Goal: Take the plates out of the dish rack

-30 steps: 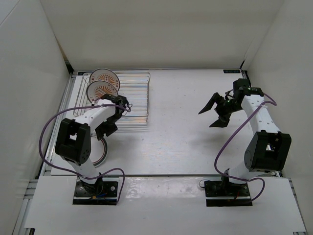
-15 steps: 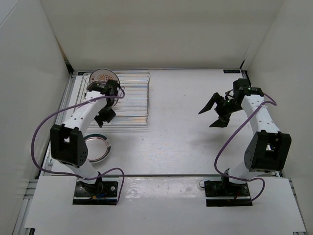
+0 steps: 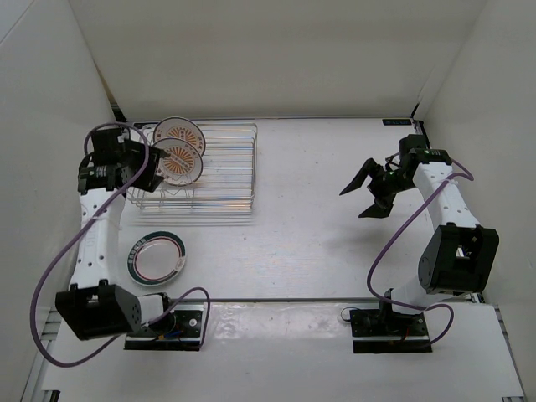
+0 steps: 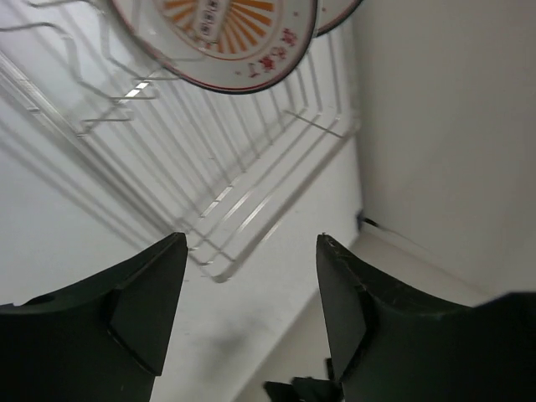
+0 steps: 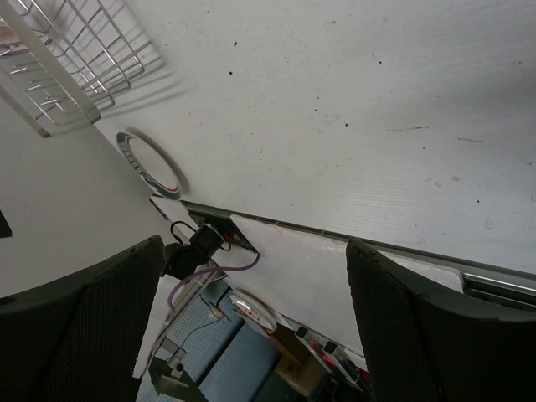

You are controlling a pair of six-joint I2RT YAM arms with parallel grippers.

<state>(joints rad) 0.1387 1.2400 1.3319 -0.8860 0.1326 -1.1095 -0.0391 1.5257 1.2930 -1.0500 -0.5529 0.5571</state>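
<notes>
Two small round white plates with an orange sunburst pattern stand on edge in the far left corner of the rectangular silver wire dish rack [image 3: 219, 172]. One plate [image 3: 180, 133] is at the far end and the other [image 3: 178, 161] is just in front of it, overlapping it in the top view. The rack itself sits on the far left part of the white table [image 3: 318, 234]. The third plate [image 3: 157, 257], white with a dark green rim and a red ring, lies flat on the table near the front left corner of the rack and apart from it.

The left gripper [image 3: 151, 172] hovers at the left edge of the rack, beside the nearer sunburst plate. In its wrist view, the left gripper's black fingers [image 4: 146, 297] are spread with nothing between them. The plate is ahead of them, and a clear gap shows.

The right gripper [image 3: 360, 197] hangs over the bare right half of the table, well apart from the rack, its jaws wide apart and empty. A purple cable [image 3: 50, 276] loops along the left arm.
</notes>
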